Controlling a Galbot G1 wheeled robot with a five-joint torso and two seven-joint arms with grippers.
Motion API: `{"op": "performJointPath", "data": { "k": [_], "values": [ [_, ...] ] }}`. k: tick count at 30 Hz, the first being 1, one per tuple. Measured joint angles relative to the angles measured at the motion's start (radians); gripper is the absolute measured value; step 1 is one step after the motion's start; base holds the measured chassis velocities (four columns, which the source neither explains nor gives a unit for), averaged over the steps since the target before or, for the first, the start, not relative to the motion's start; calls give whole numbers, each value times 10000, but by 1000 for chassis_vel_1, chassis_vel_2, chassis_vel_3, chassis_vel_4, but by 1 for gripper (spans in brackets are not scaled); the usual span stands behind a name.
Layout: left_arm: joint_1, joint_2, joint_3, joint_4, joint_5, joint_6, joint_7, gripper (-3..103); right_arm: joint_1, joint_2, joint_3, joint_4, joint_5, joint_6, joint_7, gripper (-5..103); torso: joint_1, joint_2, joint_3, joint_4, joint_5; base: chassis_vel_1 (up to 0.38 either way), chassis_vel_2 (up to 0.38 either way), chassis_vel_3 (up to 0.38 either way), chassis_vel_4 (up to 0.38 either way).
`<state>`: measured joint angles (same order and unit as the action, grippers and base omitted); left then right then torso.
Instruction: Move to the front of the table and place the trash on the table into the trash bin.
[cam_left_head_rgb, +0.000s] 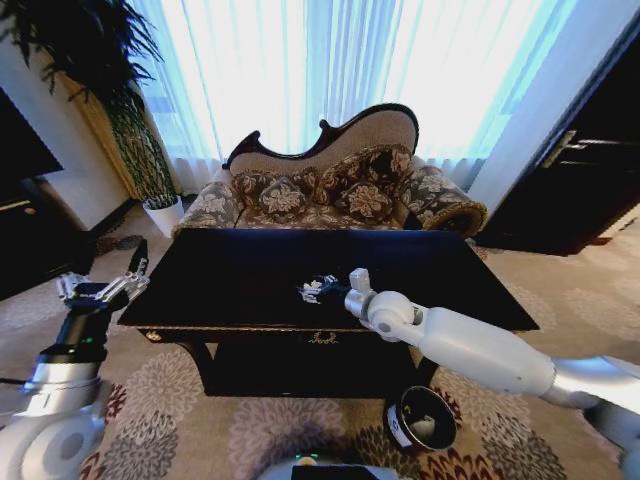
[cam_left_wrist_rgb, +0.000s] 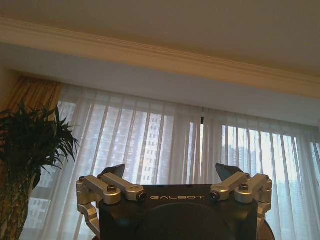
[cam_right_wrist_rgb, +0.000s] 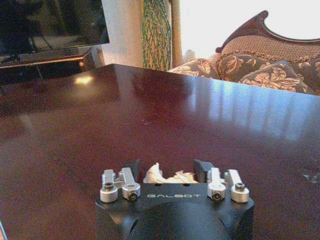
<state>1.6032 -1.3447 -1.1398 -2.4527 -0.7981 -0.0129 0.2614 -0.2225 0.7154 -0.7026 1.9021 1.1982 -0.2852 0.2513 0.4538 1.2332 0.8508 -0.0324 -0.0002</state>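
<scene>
Head view: right gripper (cam_left_head_rgb: 325, 288) reaches over the black counter (cam_left_head_rgb: 240, 270) to the trash (cam_left_head_rgb: 312, 291) near its middle; trash bin (cam_left_head_rgb: 421, 420) stands on the floor by the front edge. Left gripper (cam_left_head_rgb: 138, 262) is parked beside the counter's left end.

Left wrist view: left gripper (cam_left_wrist_rgb: 170, 176) wide, holding nothing.

Right wrist view: right gripper (cam_right_wrist_rgb: 166, 168) wide, white trash (cam_right_wrist_rgb: 167, 176) between the jaws. Lower squarely and close on the lump without scraping the counter (cam_right_wrist_rgb: 150, 115)
</scene>
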Motion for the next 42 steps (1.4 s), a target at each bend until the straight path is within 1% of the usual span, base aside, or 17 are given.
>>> {"op": "performJointPath", "data": {
  "k": [1, 4, 6, 10, 12, 13, 16, 18, 19, 20, 21, 22, 23, 26, 38, 41, 42],
  "values": [
    [0, 0, 0, 0, 0, 0, 0, 100, 0, 0, 0, 0, 0, 0, 0, 60, 0, 0, 0, 0, 0, 0, 0, 0, 0],
    [12, 30, 9, -46, -1, 27, -5, 100, -238, -86, 205, -8, -116, 37, -122, 44, 0, 0, 0, 0, 1, 0, 0, 0, 0],
    [12, 42, 8, -52, -4, 33, -6, 100, -291, -107, 253, -8, -141, 49, -151, 44, 0, 0, 0, 0, 1, 0, 0, 0, 0],
    [-8, 108, 20, -110, -18, 131, -17, 100, -727, -285, 623, 38, -250, 117, -373, 22, 0, 1, 0, 0, 1, 0, 0, 0, 0],
    [-18, 108, 36, -123, -18, 159, -17, 100, -826, -326, 703, 39, -263, 150, -447, 22, 0, 1, 0, 0, 0, 0, 0, 0, 0],
    [-38, 99, 69, -132, -15, 195, -17, 100, -1014, -395, 850, 39, -298, 255, -622, 8, 0, 0, 0, -1, 0, 0, 0, 0, 0],
    [-48, 77, 100, -131, 0, 210, -17, 100, -1151, -427, 953, 38, -332, 329, -749, 12, 0, 1, 0, -1, 1, 0, 0, 0, 0],
    [-63, 47, 166, -125, 51, 214, -17, 100, -1299, -496, 1068, 53, -358, 445, -854, 25, -1, 1, 0, 1, 1, 0, 0, 0, 0],
    [-67, 37, 180, -124, 64, 215, -16, 100, -1354, -536, 1111, 51, -358, 506, -921, 25, 0, 1, 0, 0, 0, 0, 0, 0, 0],
    [-68, 23, 191, -125, 70, 217, -16, 100, -1416, -573, 1162, 64, -358, 544, -984, 20, 0, 1, 0, -1, -1, 0, 0, 0, 0],
    [-68, 15, 196, -128, 75, 219, -17, 100, -1453, -595, 1191, 85, -352, 557, -1014, 20, 0, 1, 1, -1, -1, 0, 0, 0, 0],
    [-55, -8, 206, -143, 99, 220, -16, 100, -1542, -629, 1268, 138, -320, 572, -1059, 14, 1, 1, 2, -1, 0, 0, 0, 0, 0],
    [-55, -8, 206, -143, 99, 220, -16, 100, -1542, -629, 1268, 138, -320, 572, -1059, 14, 1, 1, 2, -1, 0, 0, 0, 0, 0],
    [-10, -54, 210, -197, 141, 220, -13, 100, -1784, -694, 1484, 217, -288, 678, -1270, 2, 1, 0, 2, -1, 0, 0, 0, 0, 0],
    [199, -129, 122, -474, 151, 232, -15, 100, -2122, -897, 2180, 357, -20, 1284, -2135, 0, 0, -1, 2, 1, 2, 0, 0, 0, 0],
    [209, -131, 98, -480, 148, 227, -16, 100, -2328, -1093, 2674, 557, 308, 1473, -2490, 0, 1, 0, 2, 3, 0, 0, 0, 0, 0],
    [212, -132, 94, -481, 139, 224, -18, 100, -2621, -1309, 3086, 717, 447, 1578, -2768, 0, 1, -1, 2, 3, 1, 0, 0, 0, 0]
  ]
}}
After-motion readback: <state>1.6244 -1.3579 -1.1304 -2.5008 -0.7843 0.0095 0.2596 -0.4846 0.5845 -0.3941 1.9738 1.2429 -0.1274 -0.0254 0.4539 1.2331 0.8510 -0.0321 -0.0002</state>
